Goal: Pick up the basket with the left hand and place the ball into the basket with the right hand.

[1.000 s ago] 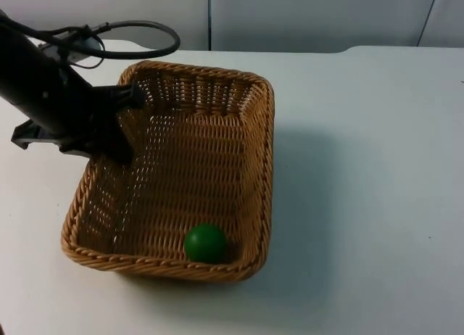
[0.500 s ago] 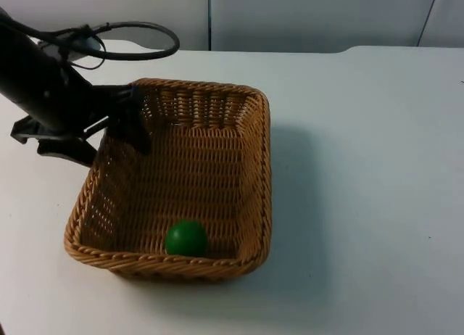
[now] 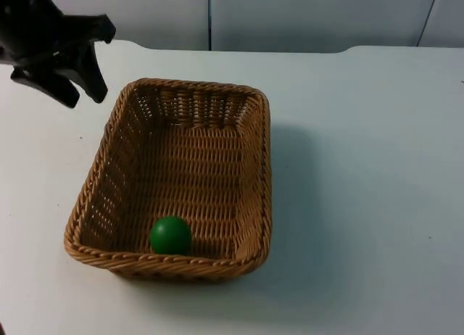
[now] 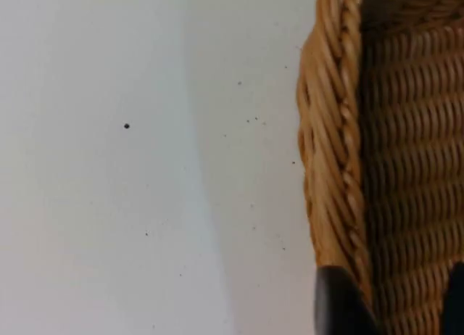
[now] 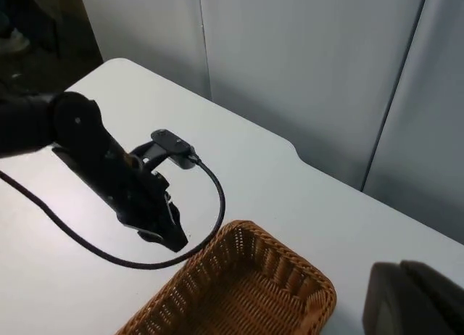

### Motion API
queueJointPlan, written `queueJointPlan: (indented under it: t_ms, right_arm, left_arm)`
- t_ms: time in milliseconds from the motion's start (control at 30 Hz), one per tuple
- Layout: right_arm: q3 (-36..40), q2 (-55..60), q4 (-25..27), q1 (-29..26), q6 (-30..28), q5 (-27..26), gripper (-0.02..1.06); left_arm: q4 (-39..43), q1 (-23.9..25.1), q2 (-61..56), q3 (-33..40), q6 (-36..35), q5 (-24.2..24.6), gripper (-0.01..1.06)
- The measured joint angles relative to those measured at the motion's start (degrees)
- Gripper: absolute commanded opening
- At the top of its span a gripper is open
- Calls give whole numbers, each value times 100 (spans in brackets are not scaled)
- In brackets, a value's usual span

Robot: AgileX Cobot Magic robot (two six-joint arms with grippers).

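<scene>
Green ball in the basket, left claw released beside the rim

The rectangular woven wicker basket (image 3: 181,179) rests flat on the white table top (image 3: 362,168), and the small green ball (image 3: 171,235) lies inside it against the near wall, toward the near-left corner. The left gripper (image 3: 81,90) hangs just off the basket's far-left corner, its fingers spread and holding nothing; from its wrist the braided rim (image 4: 330,146) runs close alongside one black fingertip (image 4: 337,306). The right gripper is shut and empty; its arm waits well away from the basket.

Bright, even light; the basket (image 3: 181,179) throws a soft shadow rightward across the tabletop (image 3: 362,168), no glare; the left wrist view is softly blurred
</scene>
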Motion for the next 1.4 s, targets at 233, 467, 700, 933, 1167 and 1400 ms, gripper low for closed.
queueJointPlan:
  t_ms: [233, 467, 700, 933, 1167, 1400]
  right_arm:
    - [0, 0, 0, 0, -60, 0, 0]
    - [0, 0, -9, 0, -115, 0, 0]
    - [0, 0, 205, 0, -330, 0, 0]
    - [0, 0, 205, 0, -466, 0, 0]
    - [0, 0, 205, 0, -545, 0, 0]
    - [0, 0, 205, 0, -559, 0, 0]
  left_arm:
    - [60, 0, -816, -39, -6, 547, 0]
    - [117, 0, -2223, 218, -6, 753, 0]
    - [244, 0, -4692, 1640, -6, 102, 0]
    - [388, 0, -6923, 2811, -15, 51, 0]
    - [1549, 0, -9095, 3554, -660, 570, 0]
    - [1898, 0, -10582, 3686, -915, 724, 0]
